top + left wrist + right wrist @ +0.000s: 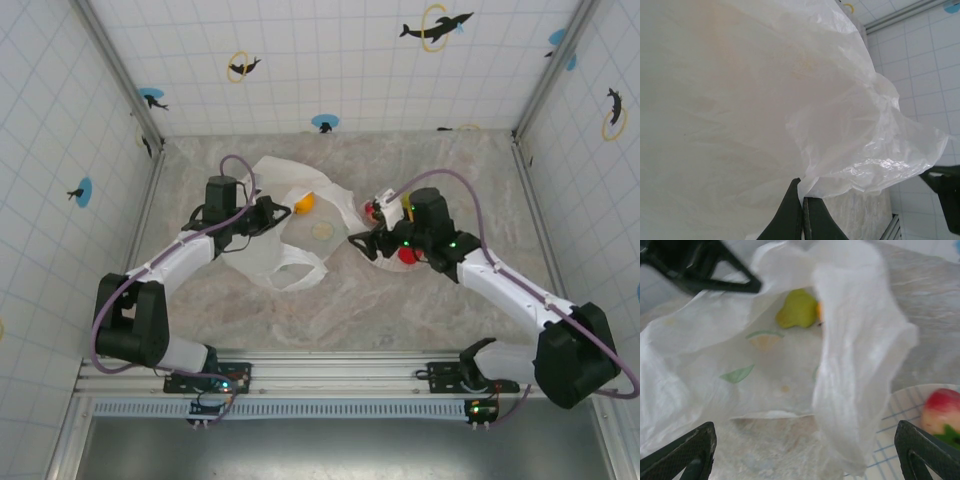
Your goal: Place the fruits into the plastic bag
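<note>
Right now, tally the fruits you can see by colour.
Red fruits: 2
Orange fruit: 1
Yellow-green fruits: 2
Total: 5 sure; a green bit beside one red is unclear, and the right arm may hide more.

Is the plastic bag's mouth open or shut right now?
Open: the left gripper pinches an edge of the plastic bag, and a yellow-green fruit shows inside.
</note>
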Controlling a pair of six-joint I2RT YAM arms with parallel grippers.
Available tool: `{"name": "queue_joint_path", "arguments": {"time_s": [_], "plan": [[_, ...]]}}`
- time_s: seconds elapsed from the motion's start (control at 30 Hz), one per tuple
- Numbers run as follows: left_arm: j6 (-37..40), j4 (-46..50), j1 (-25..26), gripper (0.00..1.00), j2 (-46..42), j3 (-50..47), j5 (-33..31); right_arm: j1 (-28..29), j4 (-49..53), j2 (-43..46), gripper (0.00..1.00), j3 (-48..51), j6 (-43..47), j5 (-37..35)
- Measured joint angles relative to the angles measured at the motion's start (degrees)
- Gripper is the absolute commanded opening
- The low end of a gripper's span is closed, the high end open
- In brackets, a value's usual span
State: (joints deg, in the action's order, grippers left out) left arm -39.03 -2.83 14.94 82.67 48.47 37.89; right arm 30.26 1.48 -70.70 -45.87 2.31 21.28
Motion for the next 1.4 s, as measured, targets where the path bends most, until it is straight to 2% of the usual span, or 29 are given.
{"name": "queue_joint_path", "arguments": {"time_s": [0.13,0.33,0.5,0.87,1.13,1.4], "plan": [[0.0,0.0,0.0,0.00,0.0,0.0,0.0,-3.0,2.4,-3.9,0.90,-4.2,-4.4,-6.4],[0.0,0.2,0.0,0.00,0.0,0.0,0.0,-3.4,9.3,-17.9,0.86,-20.5,-8.9,-19.8],[0.0,0.2,-0.1,0.00,0.0,0.0,0.0,-3.3,14.8,-27.6,0.84,-29.8,-10.8,-25.5],[0.0,0.3,-0.1,0.00,0.0,0.0,0.0,-3.2,27.9,-44.1,0.88,-44.8,-10.5,-29.4],[0.0,0.3,-0.1,0.00,0.0,0.0,0.0,-3.0,32.6,-48.7,0.88,-46.8,-9.9,-29.5],[0.0,0.3,-0.1,0.00,0.0,0.0,0.0,-3.0,34.5,-51.4,0.82,-47.4,-9.1,-28.7]]}}
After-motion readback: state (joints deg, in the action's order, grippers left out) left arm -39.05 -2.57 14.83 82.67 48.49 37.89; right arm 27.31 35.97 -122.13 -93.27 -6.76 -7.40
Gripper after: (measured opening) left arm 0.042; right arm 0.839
